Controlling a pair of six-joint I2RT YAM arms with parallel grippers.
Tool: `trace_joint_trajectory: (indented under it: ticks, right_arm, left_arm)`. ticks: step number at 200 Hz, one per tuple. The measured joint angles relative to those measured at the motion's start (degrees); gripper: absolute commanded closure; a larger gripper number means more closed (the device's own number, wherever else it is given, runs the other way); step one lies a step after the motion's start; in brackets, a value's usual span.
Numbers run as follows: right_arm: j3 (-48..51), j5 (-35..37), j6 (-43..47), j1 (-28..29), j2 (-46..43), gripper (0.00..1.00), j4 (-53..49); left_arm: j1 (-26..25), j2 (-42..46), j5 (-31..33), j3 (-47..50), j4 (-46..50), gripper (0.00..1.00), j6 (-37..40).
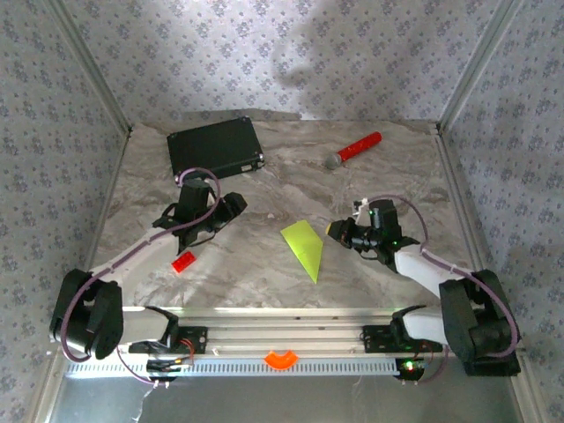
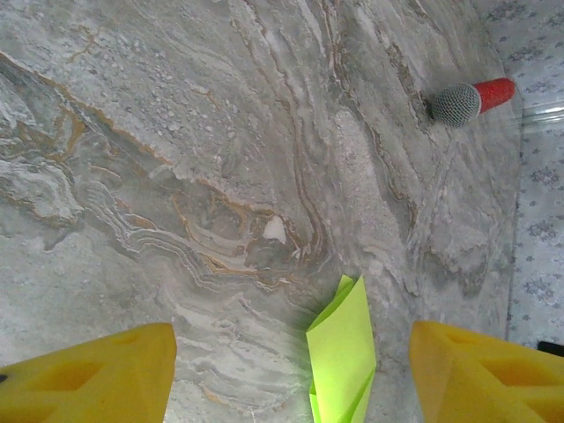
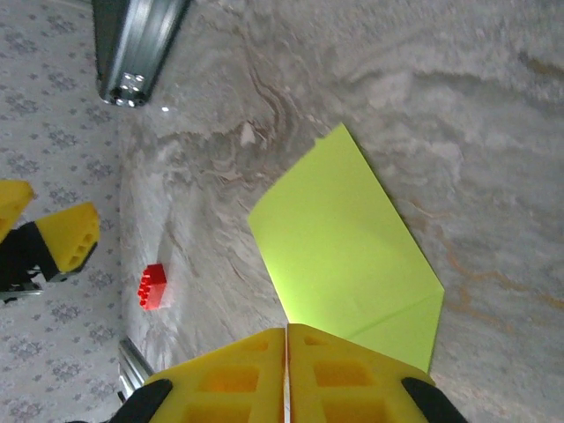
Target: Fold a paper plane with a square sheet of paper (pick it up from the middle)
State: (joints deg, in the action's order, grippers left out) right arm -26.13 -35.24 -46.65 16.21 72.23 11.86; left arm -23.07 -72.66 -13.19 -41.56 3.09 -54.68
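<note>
The folded paper (image 1: 304, 247) (image 2: 344, 352) (image 3: 344, 247) lay flat on the table (image 1: 397, 185), mid-width and toward the near edge, its long axis running from a broad far end to a point aimed at that edge. The right claw (image 1: 335, 231) (image 3: 286, 339), pads pressed together and empty, hung just beside its right edge, the nearer arm. The left claw (image 1: 227, 210) (image 2: 291, 339), spread wide and holding nothing, faced it from farther left.

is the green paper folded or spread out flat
Folded. The paper is a tapered, pointed shape, not a square, with a flap creased over one end.
</note>
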Motion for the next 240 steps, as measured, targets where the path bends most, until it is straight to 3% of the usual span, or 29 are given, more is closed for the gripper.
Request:
trace_joint_trajectory:
  ticks: [36, 104, 159, 200, 240]
  right_arm:
    - [-0.33, -0.66, 0.07, 1.11, 1.07, 0.9, -3.15]
    - [-5.03, -1.66, -0.79, 7.82, 11.02, 0.98, -3.04]
    - [-5.03, 0.35, -5.25, 11.34, 17.44, 0.99, -2.23]
    - [-1.2, 10.54, -21.59, 17.57, 16.37, 1.0, 6.08]
    - [-1.14, 29.77, -37.86, 30.25, 15.06, 1.0, 8.2]
  left_arm:
    - [-0.42, -0.94, -1.33, 0.0, -0.39, 0.33, 0.35]
    - [-1.92, -2.73, -4.66, 0.0, -1.64, 0.5, 1.66]
    - [-2.73, -2.89, -7.19, 0.02, -1.73, 0.63, 1.64]
    - [-2.84, -3.21, -8.59, 0.02, -2.12, 0.66, 1.4]
    - [-2.97, -6.73, -10.99, 0.02, -3.93, 0.73, 0.37]
